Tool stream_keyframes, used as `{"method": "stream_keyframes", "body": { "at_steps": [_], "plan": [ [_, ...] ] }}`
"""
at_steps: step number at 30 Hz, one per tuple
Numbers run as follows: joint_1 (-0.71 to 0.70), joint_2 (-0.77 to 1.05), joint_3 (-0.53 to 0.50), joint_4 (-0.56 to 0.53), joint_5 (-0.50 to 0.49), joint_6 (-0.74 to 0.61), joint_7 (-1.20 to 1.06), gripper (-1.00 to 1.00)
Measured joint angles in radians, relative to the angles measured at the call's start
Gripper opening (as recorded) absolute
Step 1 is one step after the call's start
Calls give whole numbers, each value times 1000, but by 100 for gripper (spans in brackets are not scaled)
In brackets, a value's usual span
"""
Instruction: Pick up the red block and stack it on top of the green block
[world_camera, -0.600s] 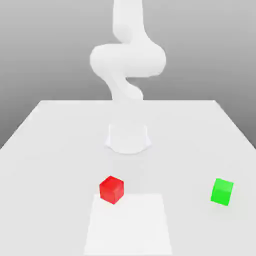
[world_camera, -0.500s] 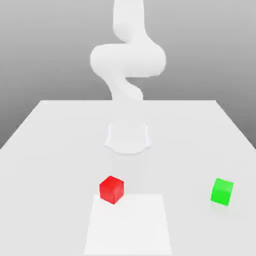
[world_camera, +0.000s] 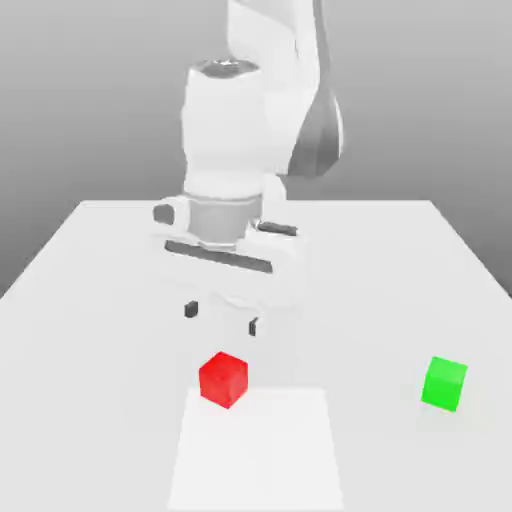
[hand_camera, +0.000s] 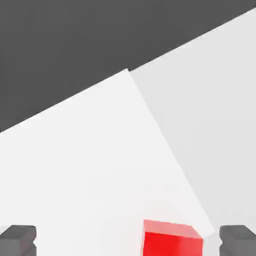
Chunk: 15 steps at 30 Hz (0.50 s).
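Hovering above red block (world_camera: 223, 379), gripper (world_camera: 221, 317) fingers spread wide, holding nothing; green block (world_camera: 444, 383) well apart toward exterior view's right.

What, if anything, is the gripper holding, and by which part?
Nothing. The gripper is open above the table; the red block rests untouched there.

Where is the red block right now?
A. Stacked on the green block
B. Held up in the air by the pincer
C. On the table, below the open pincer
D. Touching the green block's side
C: the red block sits on the table, apart from the green block, with the open pincer above it and gripping nothing.
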Motion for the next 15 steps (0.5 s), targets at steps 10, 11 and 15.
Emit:
{"method": "stream_keyframes", "body": {
  "at_steps": [10,11,15],
  "plan": [
    [-38,199,-4,17,-123,162,105,0],
    [-33,217,-13,19,-137,178,115,0],
    [-11,291,-46,22,-170,246,135,0]
  ]
}}
